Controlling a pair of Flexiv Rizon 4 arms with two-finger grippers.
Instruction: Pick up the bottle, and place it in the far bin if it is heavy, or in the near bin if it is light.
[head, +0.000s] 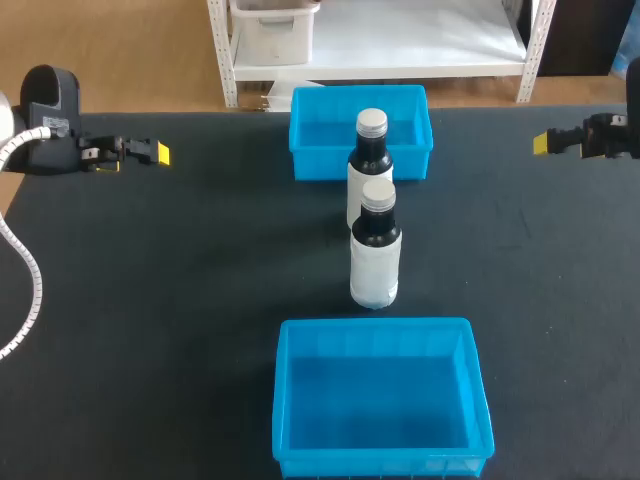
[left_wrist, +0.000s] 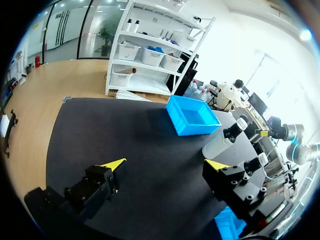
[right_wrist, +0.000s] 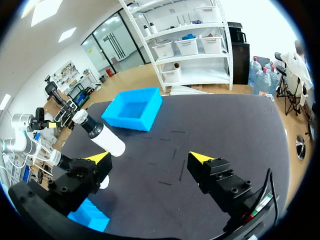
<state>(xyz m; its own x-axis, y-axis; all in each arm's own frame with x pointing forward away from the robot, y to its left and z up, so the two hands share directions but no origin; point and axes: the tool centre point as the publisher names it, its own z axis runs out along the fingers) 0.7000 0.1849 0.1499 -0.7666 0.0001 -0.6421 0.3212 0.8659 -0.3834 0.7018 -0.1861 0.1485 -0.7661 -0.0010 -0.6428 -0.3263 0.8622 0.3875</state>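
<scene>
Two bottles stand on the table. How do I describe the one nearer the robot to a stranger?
On the black table, a far bin and a near bin, both blue, lie in line. Two dark bottles with white labels stand between them. The wanted bottle is closer to the near bin; the other bottle stands by the far bin.

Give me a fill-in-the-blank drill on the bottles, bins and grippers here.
1. The far bottle and the near bottle both stand ____ on the table.
2. They stand in a line between the far bin and the near bin, both coloured ____.
3. The left gripper and the right gripper hold nothing, and the fingers of each are ____.

Missing words: upright; blue; open.
</scene>
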